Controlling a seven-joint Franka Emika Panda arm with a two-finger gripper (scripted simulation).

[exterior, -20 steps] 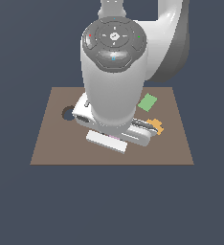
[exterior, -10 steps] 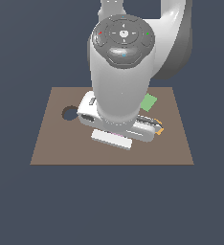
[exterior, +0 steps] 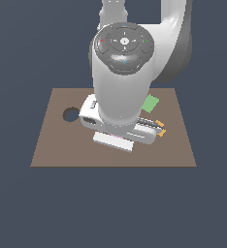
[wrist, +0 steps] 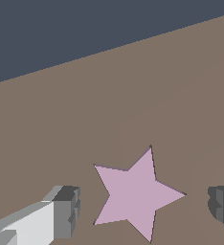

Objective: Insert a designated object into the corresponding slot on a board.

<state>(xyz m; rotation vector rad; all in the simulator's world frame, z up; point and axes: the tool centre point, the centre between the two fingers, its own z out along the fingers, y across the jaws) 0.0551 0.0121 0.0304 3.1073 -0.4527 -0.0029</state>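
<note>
Between the fingers: the lilac star sits down in its slot in the board, with one grey fingertip on one side of it and the other at the opposite side, neither touching it.
Gripper: the gripper stands spread wide with nothing in it; clear board shows between each pad and the nearest star point.
Change over the last second: in the exterior view the arm's big round joint has swung toward that view's right and the hand has slid a little the same way across the board (the round dark hole now shows fully beside the hand, where it was half hidden a second ago).
Meaning for the task: this reads as the star already in its slot and released; the likely next move is to back away.
Slot: the star-shaped cutout shows in the wrist view as a thin dark rim around the star that fills it.
Other pieces: a green piece and an orange piece peek out beyond the hand, well clear of the fingers.
Risk: the star's points sit unevenly to the pads, so it could twist if the fingers closed again.
</note>
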